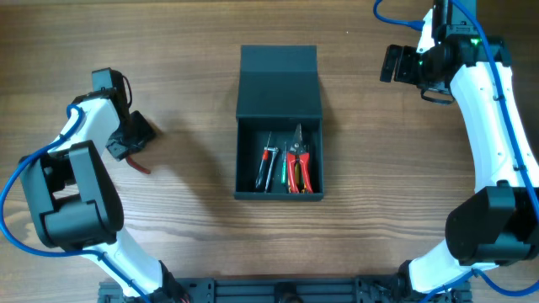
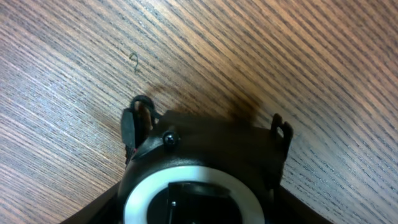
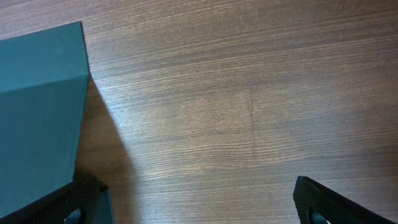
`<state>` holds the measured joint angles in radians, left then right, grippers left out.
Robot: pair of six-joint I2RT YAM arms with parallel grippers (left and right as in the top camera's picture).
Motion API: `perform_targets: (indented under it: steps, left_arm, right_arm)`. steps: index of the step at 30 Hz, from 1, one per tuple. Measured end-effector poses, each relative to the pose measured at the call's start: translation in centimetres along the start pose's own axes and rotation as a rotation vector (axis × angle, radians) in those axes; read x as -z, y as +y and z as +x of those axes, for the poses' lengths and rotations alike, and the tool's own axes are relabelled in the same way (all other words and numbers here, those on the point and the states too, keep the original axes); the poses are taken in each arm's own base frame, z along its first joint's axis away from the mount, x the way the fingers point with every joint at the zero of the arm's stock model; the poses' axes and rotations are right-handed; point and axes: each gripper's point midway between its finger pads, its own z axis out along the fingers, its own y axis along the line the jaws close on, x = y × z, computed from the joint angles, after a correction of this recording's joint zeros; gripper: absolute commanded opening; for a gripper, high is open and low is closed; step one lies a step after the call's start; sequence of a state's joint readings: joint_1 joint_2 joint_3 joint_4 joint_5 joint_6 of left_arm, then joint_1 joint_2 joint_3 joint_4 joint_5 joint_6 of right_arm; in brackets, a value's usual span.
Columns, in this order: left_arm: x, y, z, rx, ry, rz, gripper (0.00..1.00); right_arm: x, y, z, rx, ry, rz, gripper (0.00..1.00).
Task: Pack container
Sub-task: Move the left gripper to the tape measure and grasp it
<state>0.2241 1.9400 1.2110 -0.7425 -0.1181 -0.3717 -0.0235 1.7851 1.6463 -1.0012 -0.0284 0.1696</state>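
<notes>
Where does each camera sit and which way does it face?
Overhead: above the table, facing straight down on the box; left pincer and right pincer show.
Left wrist: on the left arm, facing down at the table; own fingers show.
Right wrist: on the right arm, facing down at the table and the box's corner; own fingertips show.
Shared: overhead and right wrist both see the box.

Bright even light, soft shadows (left wrist close-up blurred).
</notes>
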Motion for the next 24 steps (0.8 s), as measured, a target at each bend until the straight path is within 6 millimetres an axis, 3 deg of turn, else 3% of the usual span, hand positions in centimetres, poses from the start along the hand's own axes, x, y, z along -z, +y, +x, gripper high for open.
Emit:
perform_targets:
  steps: [3, 13, 24]
  left_arm:
    - [0.0, 0.0, 0.0, -0.001, 0.000, 0.000, 0.51]
    - [0.4, 0.4, 0.7, -0.006, 0.047, -0.023, 0.54]
    - [7.1, -2.5, -4.7, 0.005, -0.024, 0.080, 0.52]
  right_arm:
    - [0.0, 0.0, 0.0, 0.000, 0.000, 0.000, 1.00]
    - [0.0, 0.0, 0.0, 0.000, 0.000, 0.000, 1.00]
    - [0.0, 0.0, 0.0, 0.000, 0.000, 0.000, 1.00]
